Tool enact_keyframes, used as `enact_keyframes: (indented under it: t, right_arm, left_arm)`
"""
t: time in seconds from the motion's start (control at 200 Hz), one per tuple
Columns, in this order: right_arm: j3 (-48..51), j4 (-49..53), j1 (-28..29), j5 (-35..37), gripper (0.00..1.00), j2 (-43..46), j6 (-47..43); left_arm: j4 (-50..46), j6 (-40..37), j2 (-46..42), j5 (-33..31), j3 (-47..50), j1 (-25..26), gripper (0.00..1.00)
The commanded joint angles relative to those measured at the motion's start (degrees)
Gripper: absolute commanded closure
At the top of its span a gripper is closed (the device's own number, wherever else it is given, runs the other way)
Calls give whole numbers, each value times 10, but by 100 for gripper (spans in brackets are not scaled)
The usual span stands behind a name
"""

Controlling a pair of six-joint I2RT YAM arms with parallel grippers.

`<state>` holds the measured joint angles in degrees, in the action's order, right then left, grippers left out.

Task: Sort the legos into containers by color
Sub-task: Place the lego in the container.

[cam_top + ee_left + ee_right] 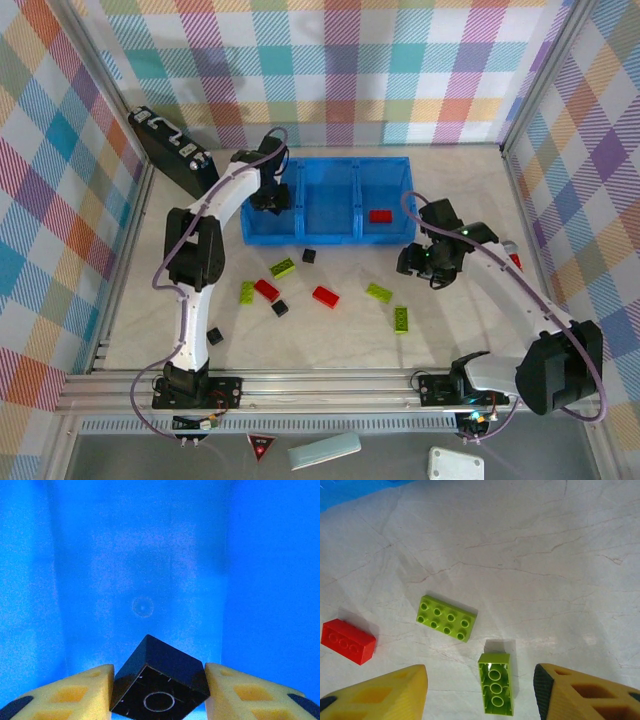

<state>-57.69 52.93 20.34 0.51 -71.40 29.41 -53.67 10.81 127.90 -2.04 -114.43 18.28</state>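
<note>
Here, nearest the arm bases, we see the loose legos (pixel 325 296) scattered on the table (pixel 330 345): 4 lime-green, 2 red and 3 black. Just beyond them, the right gripper (pixel 480 676) hangs above the table with its jaws spread and nothing between them. An overturned green brick (pixel 495 690) lies under the gap, with a studded green brick (pixel 446 617) near it. Further back stands the blue tray (pixel 300 238) with its 3 compartments, and 1 red brick (pixel 380 215) lies in the right one. The left gripper (pixel 158 696) is over the left compartment, clamped on a black brick (pixel 160 672) that sits cornerwise between the pads, above the bare blue floor. We judge the step in hand to be the drop of this black brick. The next move calls for the left jaws to part so that the brick falls inside these walls, and then for a straight lift clear. The right gripper could then come down squarely on the overturned green brick
</note>
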Motion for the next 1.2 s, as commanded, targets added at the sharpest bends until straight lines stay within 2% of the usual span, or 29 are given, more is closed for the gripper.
enact_keyframes:
  t: [0.0, 0.225, 0.83, 1.195]
  right_arm:
    - [10, 24, 4, 13, 40, 16, 9]
    - [16, 32, 4, 21, 40, 32, 15]
    - [24, 44, 4, 30, 40, 52, 8]
    - [19, 44, 4, 28, 40, 55, 7]
  left_arm:
    - [-34, -20, 31, 1, -48, -8, 54]
    - [-55, -29, 82, -3, -105, -11, 54]
    - [-61, -22, 135, -4, -123, -22, 53]
    - [-63, -18, 138, 11, -135, -24, 45]
